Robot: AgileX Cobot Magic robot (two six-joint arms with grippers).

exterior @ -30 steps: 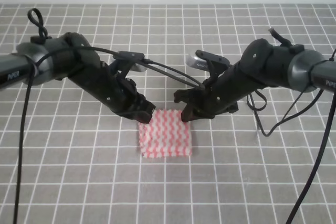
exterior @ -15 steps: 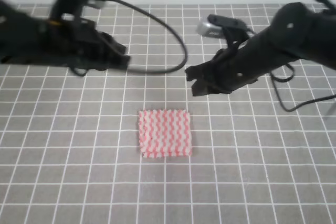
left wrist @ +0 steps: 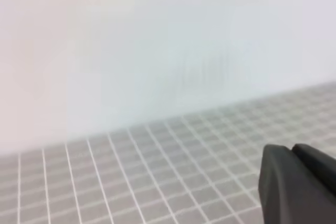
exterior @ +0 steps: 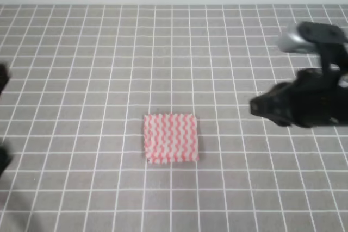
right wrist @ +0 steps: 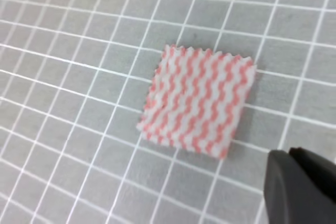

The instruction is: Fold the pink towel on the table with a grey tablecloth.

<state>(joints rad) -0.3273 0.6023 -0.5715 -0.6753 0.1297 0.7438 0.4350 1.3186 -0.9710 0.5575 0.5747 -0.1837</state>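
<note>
With the pink towel (exterior: 171, 137) lying flat at the centre of the grey bench (exterior: 81, 188), I'd bring the empty right pincer (exterior: 258, 107), aperture unclear, in from 3 o'clock low onto its edge.

The pink towel (exterior: 171, 137) is showing pink-and-white wavy zigzag stripes, with jagged pink-tipped edges visible in the right wrist view (right wrist: 198, 100). The table with a grey tablecloth (exterior: 109, 52) is showing mid-grey cloth crossed by a grid of thin white lines forming small squares, reaching every edge of the worktop. The right gripper (exterior: 261, 106) is appearing matt black, with a silver-grey part above it. The wall (left wrist: 157, 40) beyond the far edge is looking pale whitish.
</note>
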